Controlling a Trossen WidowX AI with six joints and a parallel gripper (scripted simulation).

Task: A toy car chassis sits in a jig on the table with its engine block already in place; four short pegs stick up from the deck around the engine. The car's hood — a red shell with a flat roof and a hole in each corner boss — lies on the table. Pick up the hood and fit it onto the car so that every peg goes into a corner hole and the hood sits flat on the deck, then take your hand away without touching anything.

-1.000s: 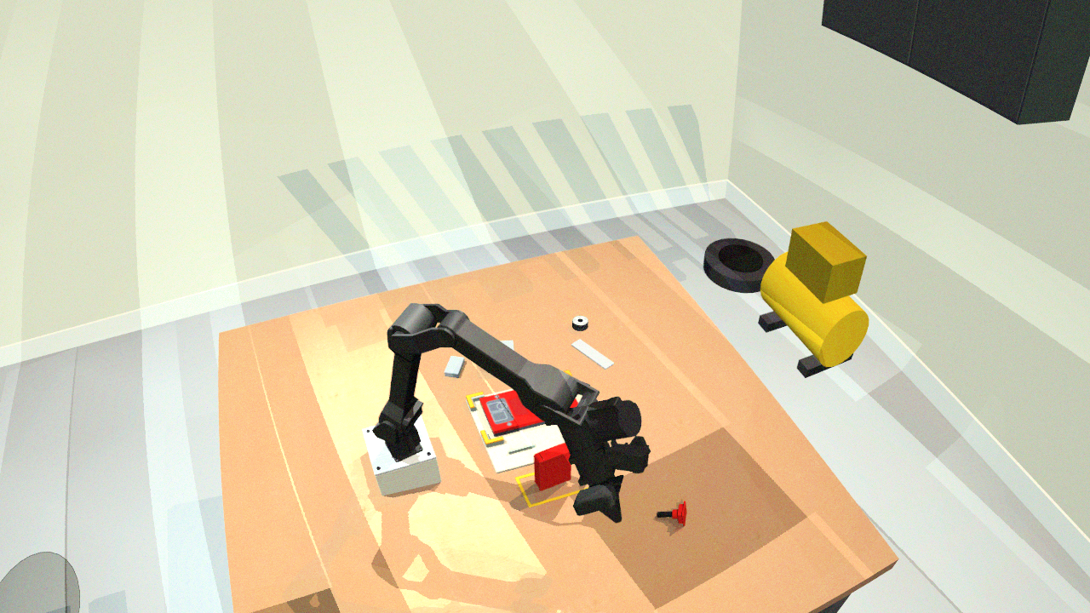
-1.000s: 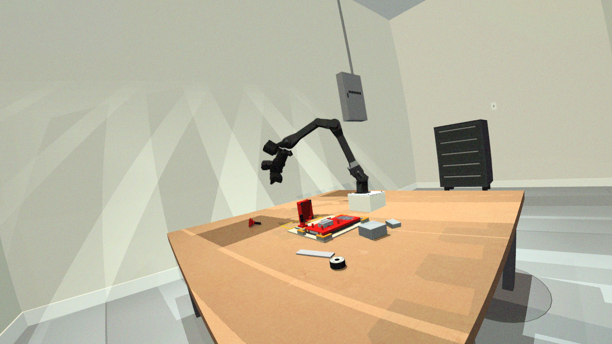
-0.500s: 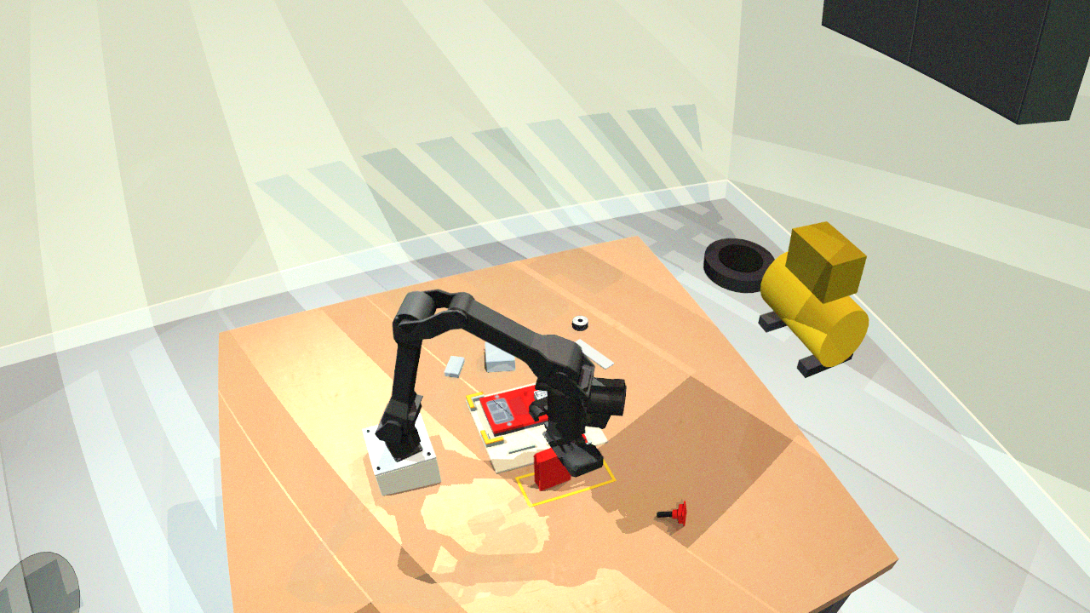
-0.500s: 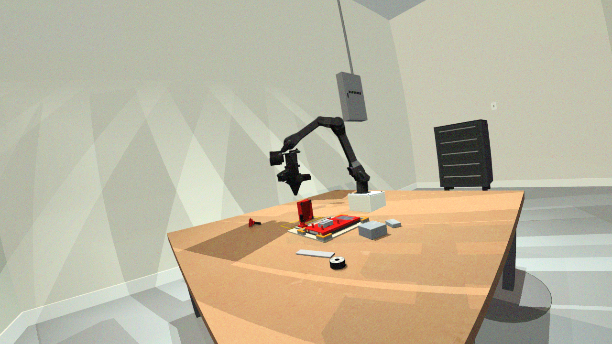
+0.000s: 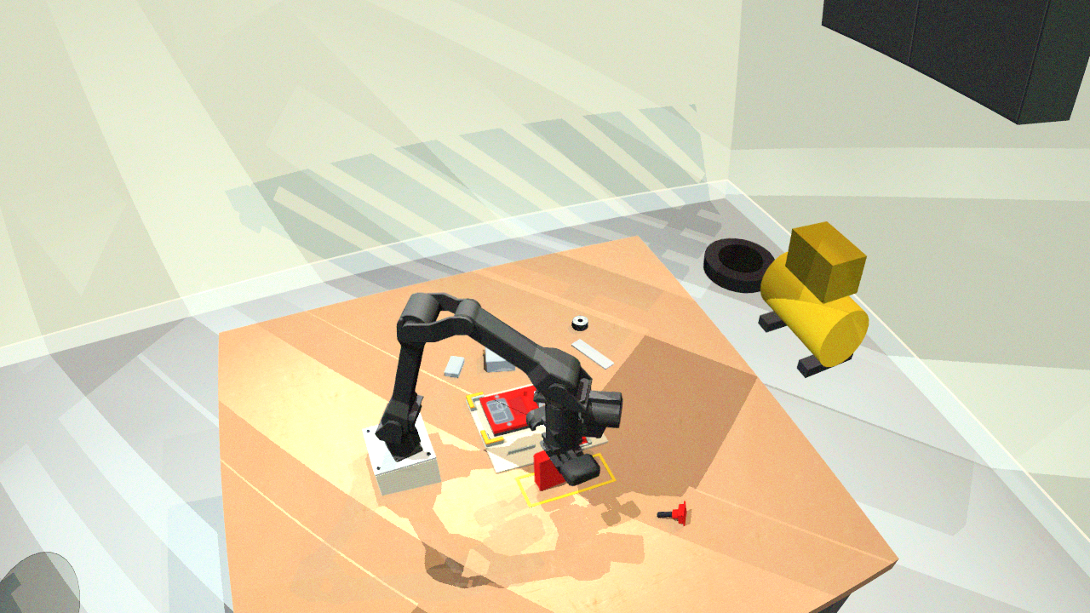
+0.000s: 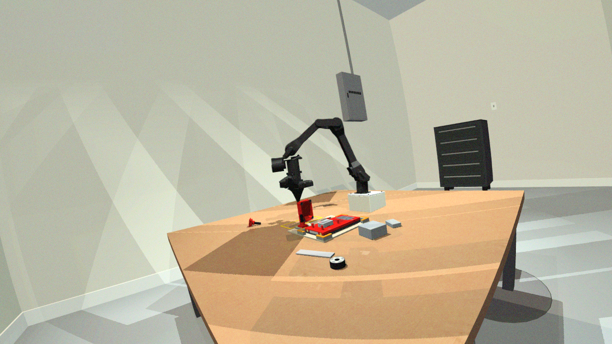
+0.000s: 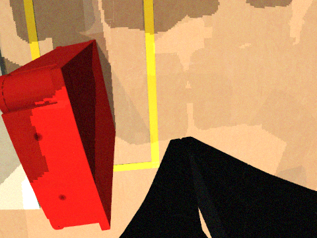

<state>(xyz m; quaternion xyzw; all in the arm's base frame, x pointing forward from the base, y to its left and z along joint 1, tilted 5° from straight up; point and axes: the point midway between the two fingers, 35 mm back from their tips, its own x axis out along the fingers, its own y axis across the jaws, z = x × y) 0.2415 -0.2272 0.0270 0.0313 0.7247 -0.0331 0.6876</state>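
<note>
The red hood [image 5: 543, 471] [image 6: 304, 210] [image 7: 63, 155] stands on edge inside the yellow outline [image 5: 571, 493] [image 7: 151, 82]; its hollow side faces left in the wrist view. My gripper [image 6: 298, 200] [image 7: 181, 148] is shut and empty, pointing down beside the hood. The fingertips look close to the hood's top in the exterior view, but the wrist view shows them apart from it. The red chassis [image 5: 522, 417] [image 6: 331, 228] sits in the pale jig [image 5: 507, 460] with the grey engine block [image 6: 326, 222] and pegs on its deck. The arm hides part of the chassis in the top view.
A red knob with a black stem [image 5: 680, 513] [image 6: 251, 222] lies apart. Another red piece [image 6: 302, 224] is at the hood's foot. A grey block [image 5: 499, 361] [image 6: 372, 230], smaller block [image 5: 454, 366] [image 6: 393, 223], flat strip [image 5: 592, 353] [image 6: 315, 253] and black-and-white roll [image 5: 580, 323] [image 6: 337, 262] lie beyond the jig.
</note>
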